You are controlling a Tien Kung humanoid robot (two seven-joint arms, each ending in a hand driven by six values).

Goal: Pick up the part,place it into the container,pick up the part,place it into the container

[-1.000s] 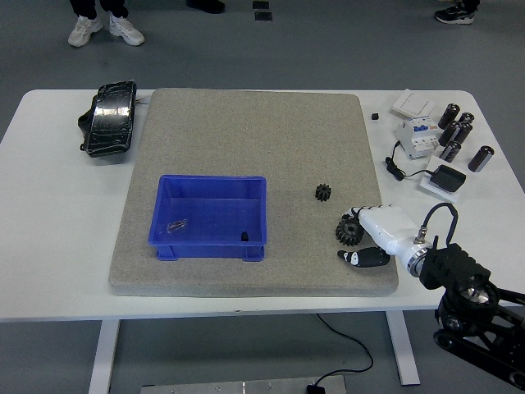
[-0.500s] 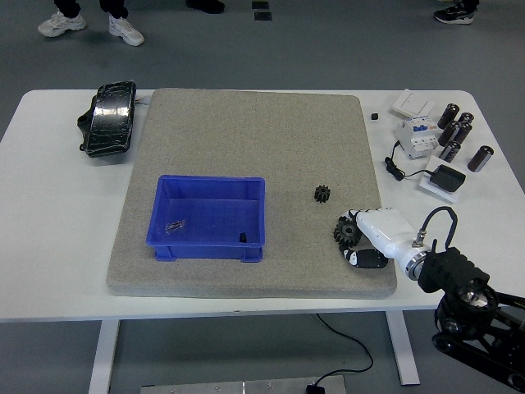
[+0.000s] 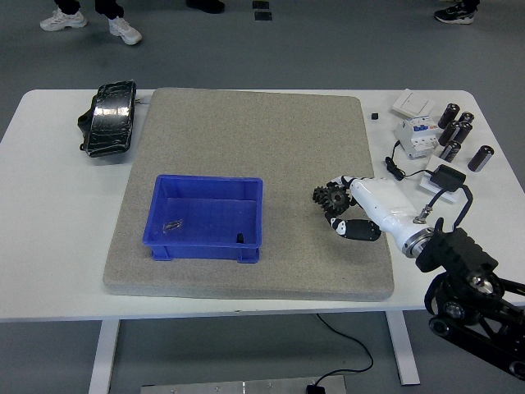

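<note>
- The right hand (image 3: 353, 207) reaches in from the lower right over the grey felt mat (image 3: 246, 139); its white back faces up and its black-tipped fingers (image 3: 336, 189) curl toward the left.
- Those fingers close around a large black gear (image 3: 335, 198), with the thumb (image 3: 358, 229) tucked below it on the near side, so the hand pinches the gear between fingers and thumb.
- The gear is clear of the mat.
- A small black gear (image 3: 319, 194) sits just beyond the fingertips to the left, beside the large one; whether the two touch is unclear.
- The blue container (image 3: 206, 217) stands on the mat well to the left of the hand, open side up.
- Inside it lie a small dark piece (image 3: 239, 238) near the corner closest to the hand and a thin metallic bit (image 3: 174, 224) toward the far left side.
- Behind the wrist, to the right and off the mat, a black adapter (image 3: 447, 176) with its cable rests on the white table (image 3: 57, 246).
- Farther right and up from the hand stand a white circuit breaker (image 3: 415, 135) and a cluster of black cylinders (image 3: 459, 135).
- A black pedal-like device (image 3: 111, 117) lies far to the left and beyond the hand, past the container, at the mat's far left corner.
- The left hand is out of view.
</note>
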